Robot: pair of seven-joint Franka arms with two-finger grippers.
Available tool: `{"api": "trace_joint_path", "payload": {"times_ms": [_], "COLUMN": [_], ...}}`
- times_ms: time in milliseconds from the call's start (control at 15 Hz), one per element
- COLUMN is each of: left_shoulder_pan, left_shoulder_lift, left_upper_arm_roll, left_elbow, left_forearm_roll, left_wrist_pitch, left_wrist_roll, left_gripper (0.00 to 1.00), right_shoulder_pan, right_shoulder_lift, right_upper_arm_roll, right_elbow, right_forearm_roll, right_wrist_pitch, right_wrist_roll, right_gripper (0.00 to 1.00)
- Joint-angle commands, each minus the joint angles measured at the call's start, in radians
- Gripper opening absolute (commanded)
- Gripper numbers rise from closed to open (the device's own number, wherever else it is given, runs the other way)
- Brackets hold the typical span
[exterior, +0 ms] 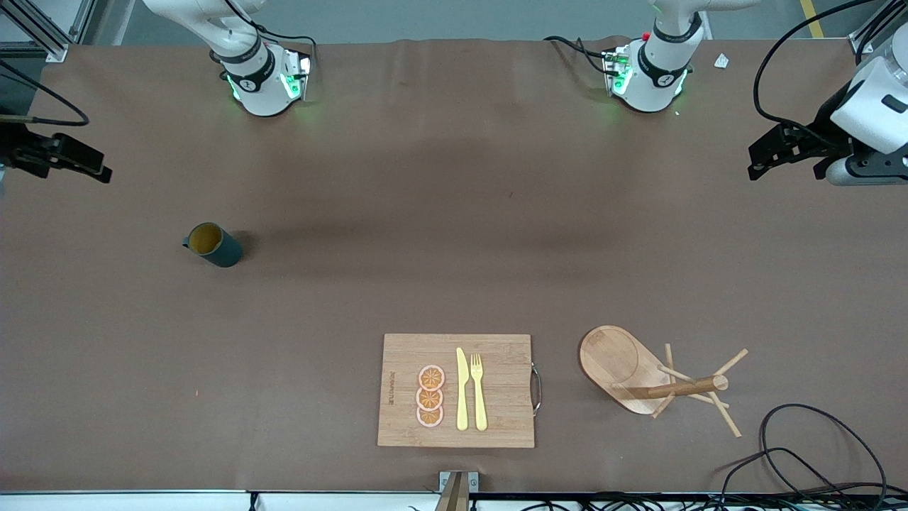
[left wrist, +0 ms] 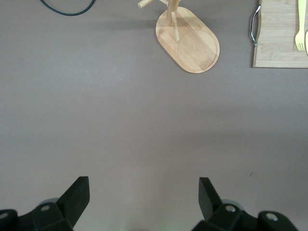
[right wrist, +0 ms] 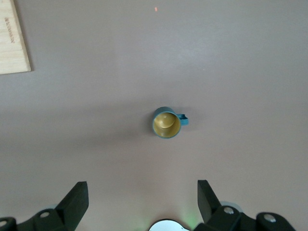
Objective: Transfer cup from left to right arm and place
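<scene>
The cup [exterior: 213, 245] is a small dark teal mug with a side handle and a yellow-brown inside. It stands upright on the brown table toward the right arm's end. In the right wrist view the cup [right wrist: 166, 123] shows from above, apart from the fingers. My right gripper [exterior: 96, 165] [right wrist: 143, 188] hangs open and empty over the table's edge at that end. My left gripper [exterior: 757, 160] [left wrist: 144, 185] hangs open and empty over bare table at the left arm's end.
A wooden cutting board [exterior: 496, 355] [left wrist: 279, 43] with a yellow knife [exterior: 462, 390], a fork [exterior: 479, 390] and orange slices [exterior: 430, 396] lies near the front camera. Beside it, toward the left arm's end, lies a wooden peg rack [exterior: 638, 369] [left wrist: 188, 38]. Black cables [exterior: 801, 454] loop at that corner.
</scene>
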Motion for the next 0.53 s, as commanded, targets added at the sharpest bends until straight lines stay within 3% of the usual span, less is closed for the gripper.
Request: {"api": "trace_joint_path", "payload": {"times_ms": [0,133,467], "left_shoulder_pan": [0.002,0.002,-0.001], "left_shoulder_lift": [0.004,0.004,0.015], "left_upper_arm_roll": [-0.002,-0.002,-0.003], "left_elbow": [0.019,0.019,0.019], "left_forearm_roll": [0.008,0.008,0.005], "left_wrist_pitch": [-0.018,-0.018,-0.020], "left_wrist_roll": [0.021,0.020,0.021], "left_gripper": [1.00,1.00,1.00], "right_shoulder_pan": [-0.038,-0.059,-0.088], "right_shoulder_lift": [-0.052,-0.058,-0.059], "right_upper_arm_roll": [0.031,0.068,0.069], "right_elbow": [-0.052,-0.052,-0.063], "right_forearm_roll": [-0.002,-0.002,-0.002], "right_wrist_pitch": [0.025,0.037,0.057], "right_wrist_roll": [-0.016,-0.018,-0.102], "right_gripper": [1.00,1.00,1.00]}}
